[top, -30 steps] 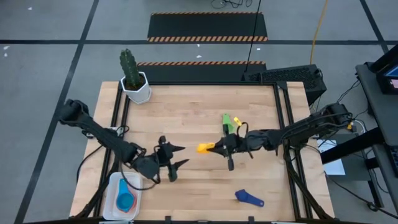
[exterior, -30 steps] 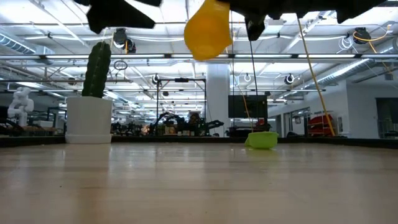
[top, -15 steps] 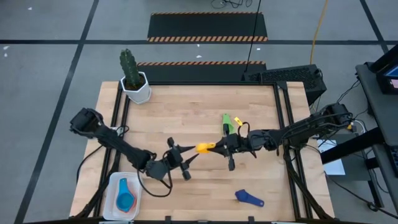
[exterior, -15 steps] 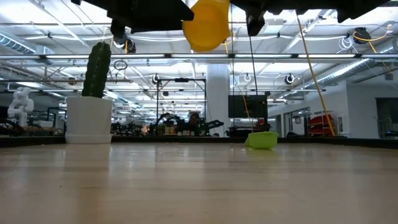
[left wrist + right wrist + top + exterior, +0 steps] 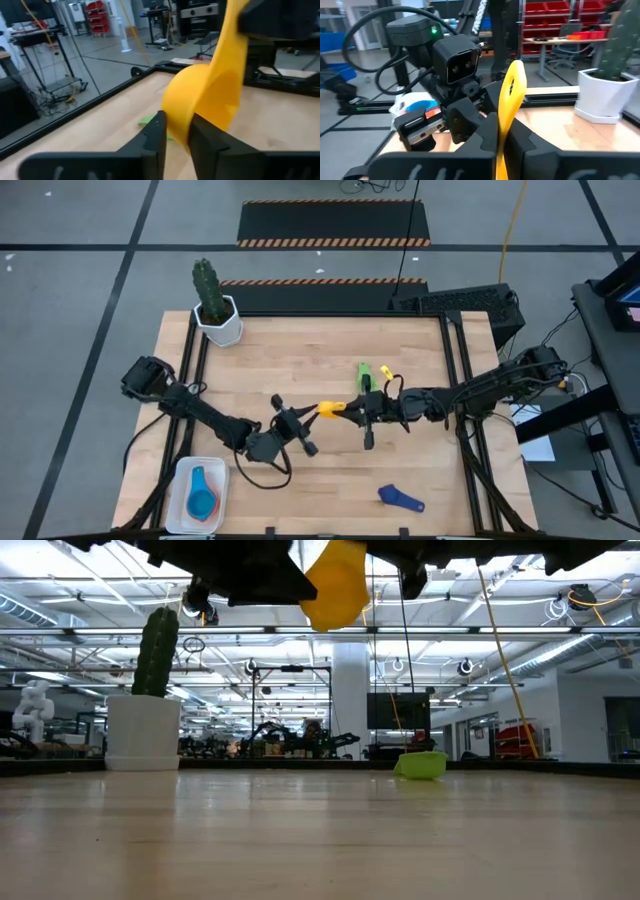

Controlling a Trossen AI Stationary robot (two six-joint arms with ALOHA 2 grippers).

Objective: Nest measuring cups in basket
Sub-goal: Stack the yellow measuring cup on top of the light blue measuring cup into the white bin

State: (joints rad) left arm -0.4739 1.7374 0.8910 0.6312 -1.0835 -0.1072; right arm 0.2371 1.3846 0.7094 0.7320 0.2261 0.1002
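The yellow measuring cup point(image 5: 328, 410) hangs in the air over the table's middle, between my two grippers; it also shows at the top of the low view point(image 5: 335, 585). My right gripper point(image 5: 351, 411) is shut on its handle. My left gripper point(image 5: 313, 419) comes from the table's left and is closing on its bowl point(image 5: 195, 95). The green cup point(image 5: 365, 373) lies on the table just beyond them. The dark blue cup point(image 5: 402, 499) lies near the front edge. The white basket point(image 5: 183, 480) at the front left holds light blue and orange-red cups. My left gripper is about to pinch the wall of the yellow cup's bowl at its rim point(image 5: 181, 131), one finger point(image 5: 156, 131) outside and one finger point(image 5: 201, 137) on the hollow side. It comes level from the table's left. The cup is clear of the table. My right gripper pinches the yellow cup's flat handle point(image 5: 508, 107) between its two fingers, the handle standing on edge. It comes level from the table's right, with the fingers along the handle. The bowl points toward my left gripper, lifted clear.
A white hexagonal pot with a cactus point(image 5: 218, 315) stands at the far left corner. Black rails point(image 5: 452, 370) run along the table's left and right sides. Bare wood lies at the near middle and the far middle.
My left gripper has gone toward the table's right, up to the yellow cup, and its spread fingers are closing on the cup's bowl. My right gripper has kept the cup in the air at nearly the same place.
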